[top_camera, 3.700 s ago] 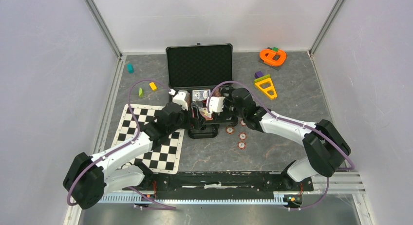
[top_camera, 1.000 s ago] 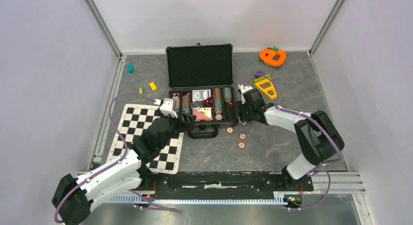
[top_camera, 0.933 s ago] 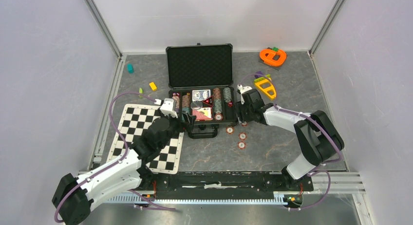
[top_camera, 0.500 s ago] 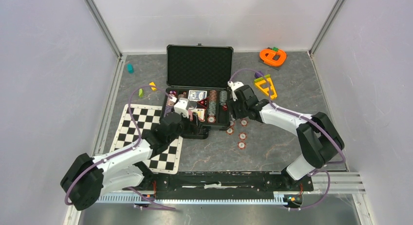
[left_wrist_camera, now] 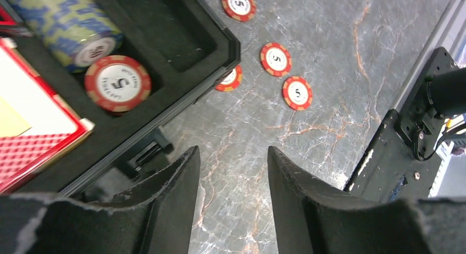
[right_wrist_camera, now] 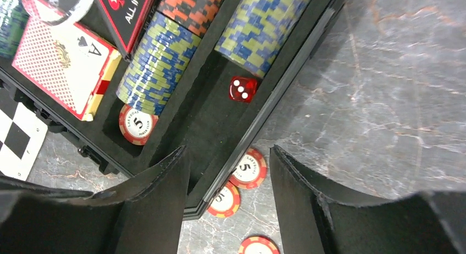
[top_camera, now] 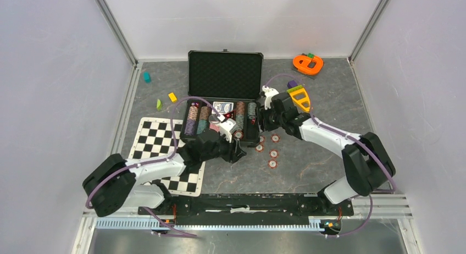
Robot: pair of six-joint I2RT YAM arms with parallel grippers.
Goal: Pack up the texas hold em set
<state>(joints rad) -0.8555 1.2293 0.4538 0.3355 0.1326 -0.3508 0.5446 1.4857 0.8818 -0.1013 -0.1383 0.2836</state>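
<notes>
The black briefcase (top_camera: 225, 72) stood open holding chip stacks (right_wrist_camera: 159, 61), cards (right_wrist_camera: 63, 56) and a die (right_wrist_camera: 243, 88), with red-white chips (top_camera: 273, 153) lying loose just right of it.

Left gripper (top_camera: 235, 148) is hovering at the open black briefcase's (top_camera: 225, 75) front edge, right gripper (top_camera: 258, 123) is hanging over its right side, and red-white poker chips (top_camera: 273, 153) are lying just beside.

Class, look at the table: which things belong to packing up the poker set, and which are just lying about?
Belong to the job: black briefcase, chip stacks, card deck, red die, loose red-white chips.

Just lying about: checkered mat, orange toy, yellow toy, small coloured blocks.
</notes>
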